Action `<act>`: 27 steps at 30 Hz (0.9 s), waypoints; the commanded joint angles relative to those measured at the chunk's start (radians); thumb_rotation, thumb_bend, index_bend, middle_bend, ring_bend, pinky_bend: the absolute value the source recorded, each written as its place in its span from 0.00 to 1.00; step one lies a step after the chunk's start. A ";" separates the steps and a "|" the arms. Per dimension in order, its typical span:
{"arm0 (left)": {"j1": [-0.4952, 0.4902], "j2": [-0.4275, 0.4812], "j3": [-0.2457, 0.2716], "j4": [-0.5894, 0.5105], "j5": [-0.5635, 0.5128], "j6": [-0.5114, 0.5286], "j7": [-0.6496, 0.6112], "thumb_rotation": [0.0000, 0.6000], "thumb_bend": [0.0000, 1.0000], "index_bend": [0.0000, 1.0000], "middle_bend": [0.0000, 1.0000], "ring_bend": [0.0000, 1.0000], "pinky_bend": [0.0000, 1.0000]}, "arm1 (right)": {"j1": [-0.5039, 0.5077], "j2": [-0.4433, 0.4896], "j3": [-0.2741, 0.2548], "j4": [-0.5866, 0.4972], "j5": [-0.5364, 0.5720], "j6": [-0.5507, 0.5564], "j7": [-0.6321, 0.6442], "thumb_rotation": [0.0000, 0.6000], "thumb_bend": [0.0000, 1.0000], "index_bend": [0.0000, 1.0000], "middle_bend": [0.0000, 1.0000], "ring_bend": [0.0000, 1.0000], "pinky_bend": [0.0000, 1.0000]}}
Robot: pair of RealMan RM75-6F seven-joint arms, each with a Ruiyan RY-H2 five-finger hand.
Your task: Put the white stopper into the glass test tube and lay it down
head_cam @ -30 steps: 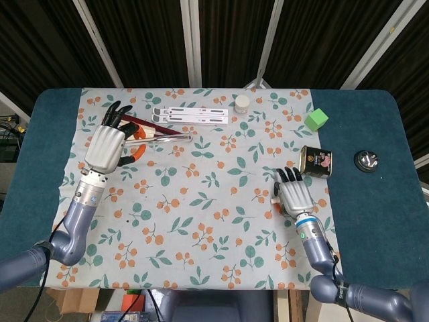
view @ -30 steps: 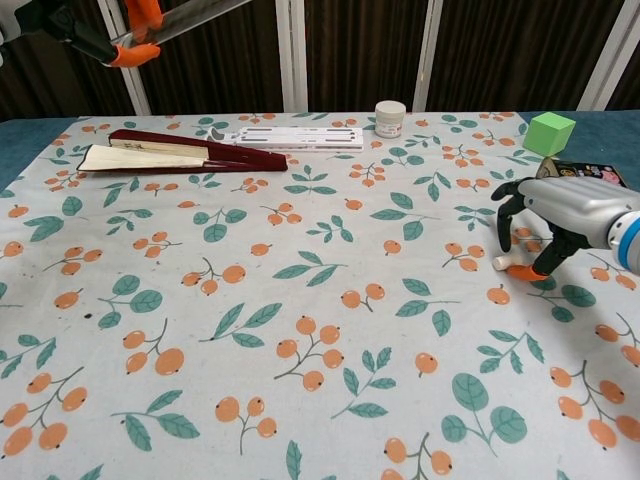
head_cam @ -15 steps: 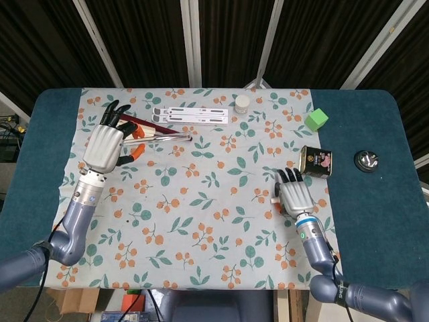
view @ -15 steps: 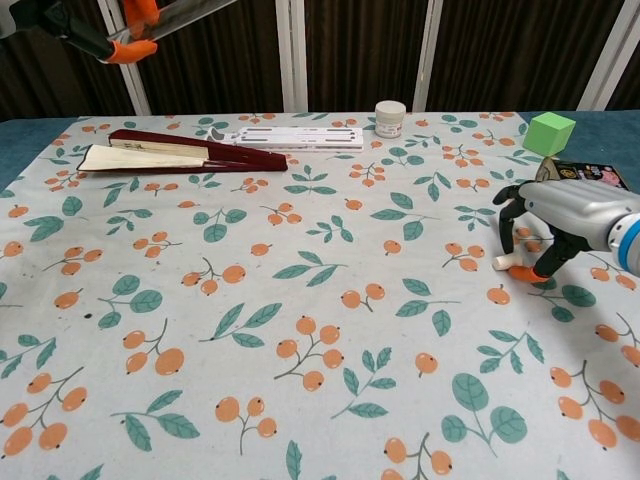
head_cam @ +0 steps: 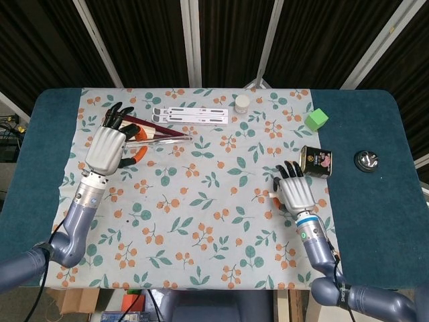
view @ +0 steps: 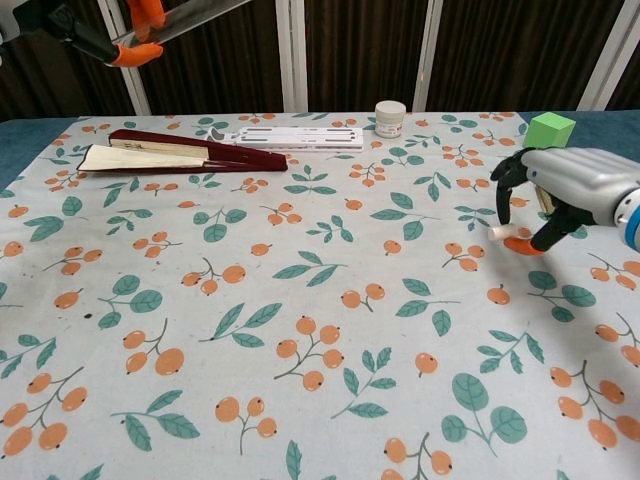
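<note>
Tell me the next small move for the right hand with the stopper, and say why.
Probably lift the small white stopper up, high above the table. The right hand pinches the stopper above the cloth, while the left hand holds the tube raised far across the table, so the stopper must rise first.

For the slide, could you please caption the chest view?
Right hand pinches the white stopper above the floral tablecloth; left hand holds the glass test tube aloft.
</note>
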 commanded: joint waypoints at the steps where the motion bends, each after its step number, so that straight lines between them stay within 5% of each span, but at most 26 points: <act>1: -0.004 -0.003 0.008 0.003 0.014 -0.004 -0.011 1.00 0.60 0.62 0.64 0.14 0.00 | -0.005 0.005 0.014 0.000 -0.052 0.051 0.020 1.00 0.42 0.66 0.19 0.00 0.00; 15: -0.022 -0.112 0.003 0.031 -0.023 -0.019 -0.010 1.00 0.60 0.63 0.64 0.15 0.00 | 0.026 0.036 0.115 0.054 -0.270 0.256 0.070 1.00 0.42 0.66 0.19 0.00 0.00; 27: -0.044 -0.177 -0.015 0.049 -0.043 -0.029 0.006 1.00 0.60 0.63 0.65 0.16 0.00 | 0.047 0.051 0.142 0.093 -0.325 0.293 0.081 1.00 0.42 0.67 0.19 0.00 0.00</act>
